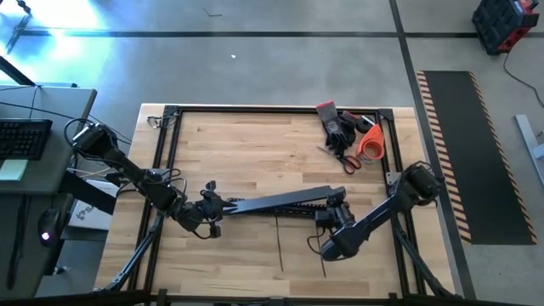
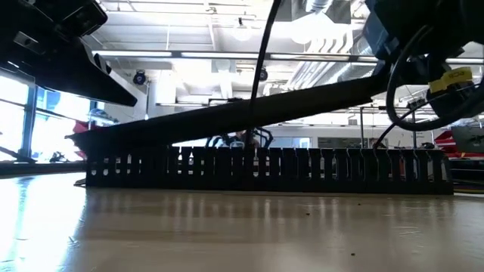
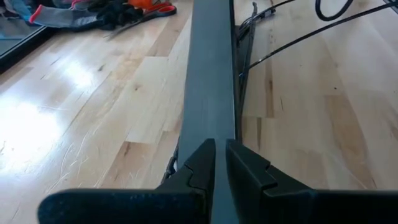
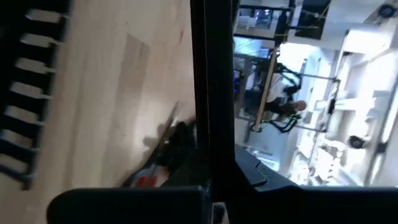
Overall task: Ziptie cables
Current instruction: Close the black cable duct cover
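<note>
Above the slotted cable duct (image 1: 297,210), the right (image 1: 333,212) gripper clamped its flat cover strip (image 1: 272,202), apparently lifting it clear; next, reaching the cables (image 1: 280,242).

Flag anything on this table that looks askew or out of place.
The long flat cover strip is tilted: the right claw pinches an end, and the low view shows it slanting above the slotted black duct instead of sitting on it. Two thin cables lie loose on the wood, outside the duct.
</note>
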### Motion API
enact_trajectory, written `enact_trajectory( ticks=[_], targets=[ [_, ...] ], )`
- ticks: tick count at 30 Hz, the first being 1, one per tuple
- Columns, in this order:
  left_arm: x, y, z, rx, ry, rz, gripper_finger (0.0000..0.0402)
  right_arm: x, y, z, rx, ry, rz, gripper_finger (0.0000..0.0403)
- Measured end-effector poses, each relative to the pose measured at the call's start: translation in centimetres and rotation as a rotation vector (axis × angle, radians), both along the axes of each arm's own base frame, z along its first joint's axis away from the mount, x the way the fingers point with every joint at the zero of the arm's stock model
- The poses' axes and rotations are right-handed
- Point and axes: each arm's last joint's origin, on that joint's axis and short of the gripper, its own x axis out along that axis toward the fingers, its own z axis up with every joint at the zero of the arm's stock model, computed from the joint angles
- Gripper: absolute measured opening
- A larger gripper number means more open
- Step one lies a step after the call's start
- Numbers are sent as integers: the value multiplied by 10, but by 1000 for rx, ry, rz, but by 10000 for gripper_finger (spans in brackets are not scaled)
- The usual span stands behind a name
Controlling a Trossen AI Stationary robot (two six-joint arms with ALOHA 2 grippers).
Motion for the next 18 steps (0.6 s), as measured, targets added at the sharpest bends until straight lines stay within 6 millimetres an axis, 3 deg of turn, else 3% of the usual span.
enact_trajectory(
  ticks=[8, 18],
  targets=[
    [0, -1, 0, 9, -1, -8, 23, -6, 13, -3, 76, -111, -14, 0],
    [1, -13, 13, 10, -121, -65, 23, -7, 62, -20, 370, -248, 110, 0]
  ],
)
